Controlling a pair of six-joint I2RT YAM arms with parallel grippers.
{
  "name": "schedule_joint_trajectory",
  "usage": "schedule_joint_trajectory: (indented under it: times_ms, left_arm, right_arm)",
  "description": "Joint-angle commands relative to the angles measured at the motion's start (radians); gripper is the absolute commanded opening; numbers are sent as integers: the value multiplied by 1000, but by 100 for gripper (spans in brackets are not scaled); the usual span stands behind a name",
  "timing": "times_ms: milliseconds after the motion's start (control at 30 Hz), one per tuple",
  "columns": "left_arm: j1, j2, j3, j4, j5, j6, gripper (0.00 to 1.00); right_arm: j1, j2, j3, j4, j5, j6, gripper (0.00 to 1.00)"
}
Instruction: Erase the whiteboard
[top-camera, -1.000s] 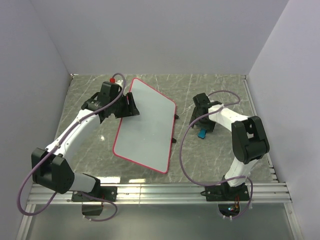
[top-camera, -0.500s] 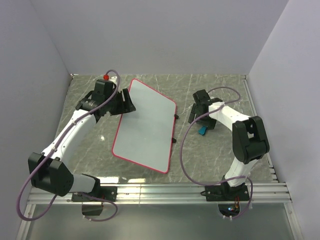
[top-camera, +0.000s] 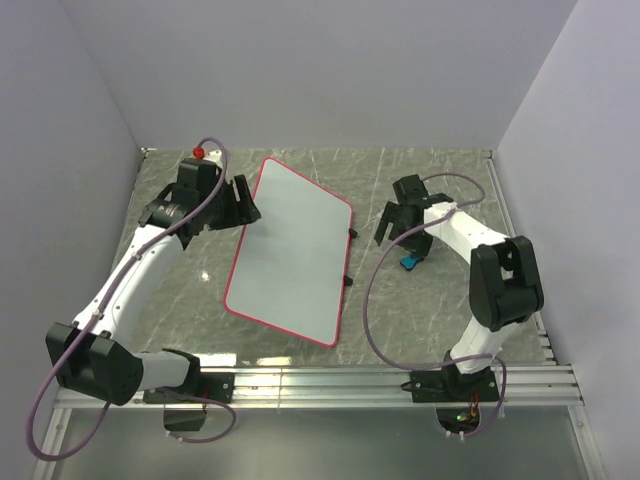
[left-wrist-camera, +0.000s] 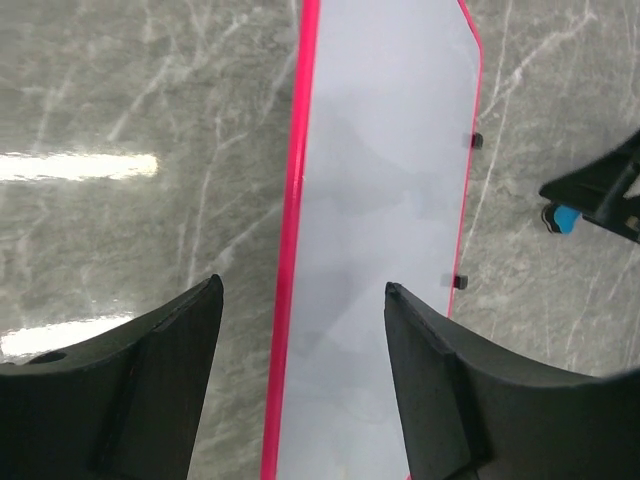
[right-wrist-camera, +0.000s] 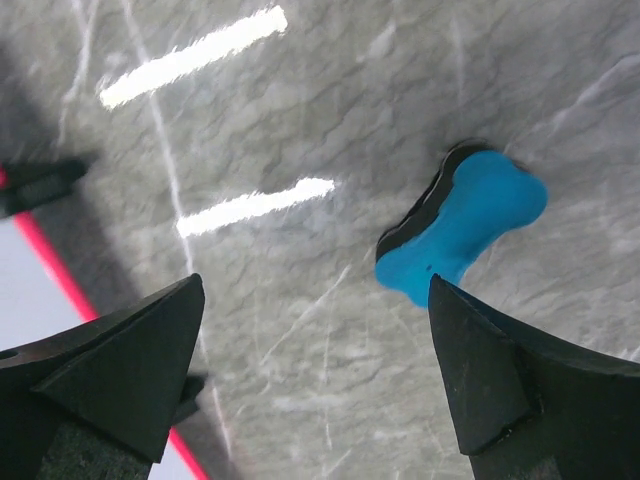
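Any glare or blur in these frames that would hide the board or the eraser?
Left wrist: two bright light streaks on the table, clear of the whiteboard, which reads sharp. Right wrist: two similar streaks beside the blue eraser, its far edge slightly soft. Top view: even light, one small glint on the table and two bright patches at its front edge.

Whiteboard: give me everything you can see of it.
Large flat white rectangular whiteboard with thin red-pink rim and rounded corners lies flat, skewed, on the grey marbled table. Two small black clips sit on one long edge. No writing visible, only faint grey shading. The open left tool hovers over its opposite rim, not gripping.
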Motion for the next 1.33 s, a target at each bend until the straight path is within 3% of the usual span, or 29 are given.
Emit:
schedule_joint_trajectory:
  times_ms: [0,200,300,500,733,1300]
  left_arm:
    - [10,-59,67,-22,-83,16,71]
    - [28,-133,73,-46,-210,-16,75]
    - [40,-185,84,-87,-308,-50,83]
    - [51,-311,113,-200,-443,-100,100]
    - [51,-489,79,-196,-368,-53,99]
    - [51,-500,113,-243,-356,-12,99]
  right_arm:
    - [-4,-127,-12,48,-70,-20,100]
    - [7,-370,11,114,-245,-86,100]
    - [5,-500,11,154,-357,-112,100]
    - [7,-673,8,107,-322,-114,100]
    - [5,-812,-61,162,-334,-105,100]
    - [7,-865,-61,205,-366,-91,100]
